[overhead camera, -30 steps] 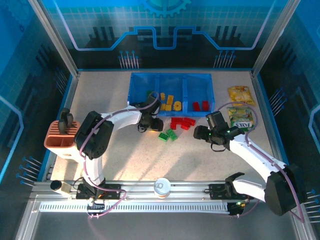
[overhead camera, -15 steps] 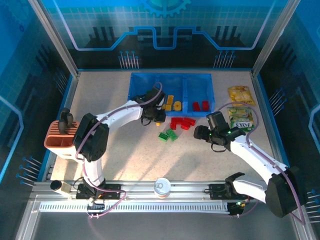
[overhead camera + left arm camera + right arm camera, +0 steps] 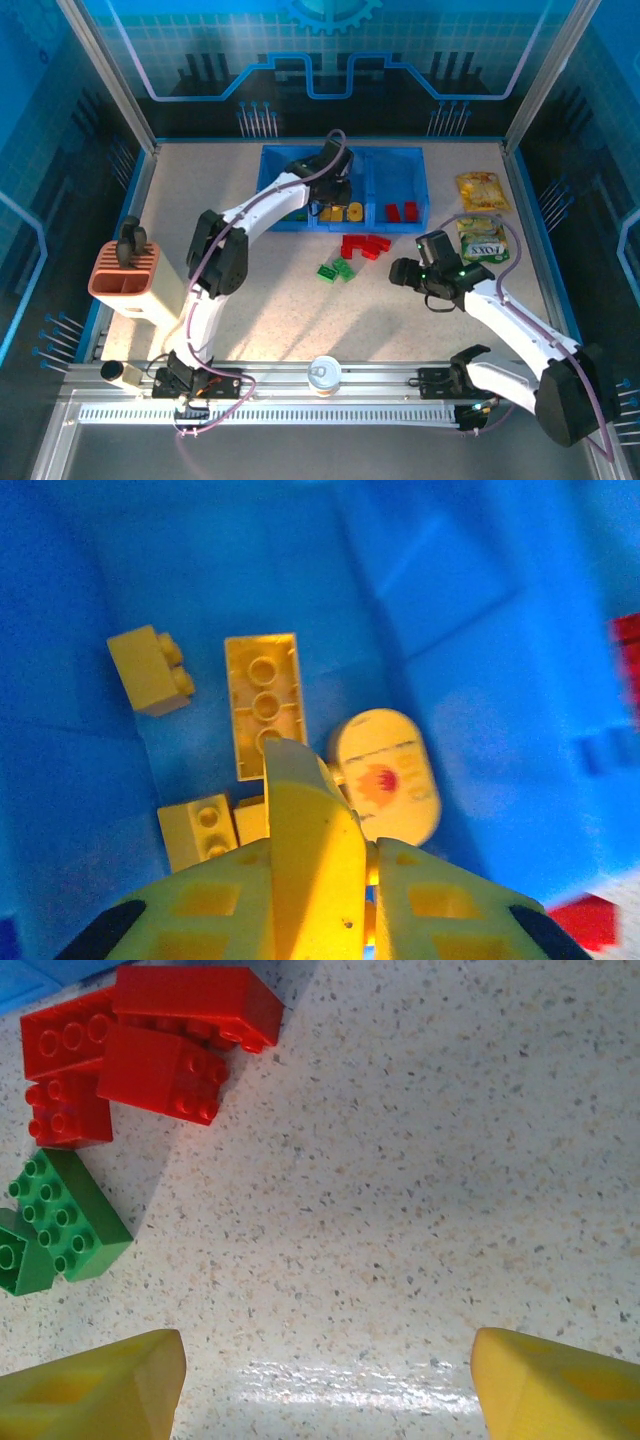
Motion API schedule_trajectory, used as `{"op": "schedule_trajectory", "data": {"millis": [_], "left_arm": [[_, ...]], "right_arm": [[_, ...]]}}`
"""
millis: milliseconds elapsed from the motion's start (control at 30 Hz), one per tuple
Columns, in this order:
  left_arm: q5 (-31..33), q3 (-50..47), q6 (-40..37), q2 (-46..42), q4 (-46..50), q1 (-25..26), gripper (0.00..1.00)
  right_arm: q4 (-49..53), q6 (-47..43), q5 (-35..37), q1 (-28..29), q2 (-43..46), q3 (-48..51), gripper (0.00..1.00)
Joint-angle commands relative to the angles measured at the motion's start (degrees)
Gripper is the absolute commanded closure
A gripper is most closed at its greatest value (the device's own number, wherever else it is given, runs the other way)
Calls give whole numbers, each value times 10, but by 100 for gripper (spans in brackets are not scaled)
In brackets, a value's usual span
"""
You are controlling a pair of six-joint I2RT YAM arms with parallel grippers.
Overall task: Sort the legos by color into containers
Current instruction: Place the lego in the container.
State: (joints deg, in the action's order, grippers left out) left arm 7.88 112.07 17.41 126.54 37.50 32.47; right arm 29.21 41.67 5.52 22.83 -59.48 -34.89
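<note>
My left gripper [image 3: 331, 192] hangs over the middle compartment of the blue tray [image 3: 340, 151], shut on a yellow lego [image 3: 312, 830] that stands wedged between its fingers. Below it lie several yellow legos [image 3: 262, 705] and a yellow oval piece [image 3: 385, 775]. Two red legos [image 3: 401, 212] lie in the right compartment. On the table in front of the tray sit red legos [image 3: 364, 245] and two green legos [image 3: 336, 269]. My right gripper [image 3: 402, 271] stands open over bare table, to the right of those red legos [image 3: 150, 1050] and green legos [image 3: 65, 1225].
Two snack packets [image 3: 482, 190] [image 3: 483, 240] lie at the right of the table. An orange-and-white holder [image 3: 125, 275] stands at the left edge. A small round can [image 3: 325, 373] rests on the front rail.
My left gripper has shut on a yellow lego by the tray's front wall and risen over the middle compartment. The right arm has barely shifted.
</note>
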Motion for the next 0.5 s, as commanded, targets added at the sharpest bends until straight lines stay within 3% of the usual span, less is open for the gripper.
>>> {"op": "schedule_trajectory", "data": {"millis": [0, 100, 200, 267, 467], "left_arm": [[15, 36, -5, 13, 38, -8, 76], [10, 43, -5, 17, 39, -9, 71], [11, 43, -5, 12, 46, -8, 46], [8, 37, -5, 0, 47, -8, 36], [-11, -31, 5, -87, 27, -5, 34]], "right_arm": [[10, 13, -1, 3, 12, 10, 24], [6, 13, -3, 3, 9, 11, 24], [3, 10, -8, 5, -1, 4, 23], [1, 10, -8, 9, -8, -2, 23], [-10, 3, -8, 26, -52, -35, 21]]}}
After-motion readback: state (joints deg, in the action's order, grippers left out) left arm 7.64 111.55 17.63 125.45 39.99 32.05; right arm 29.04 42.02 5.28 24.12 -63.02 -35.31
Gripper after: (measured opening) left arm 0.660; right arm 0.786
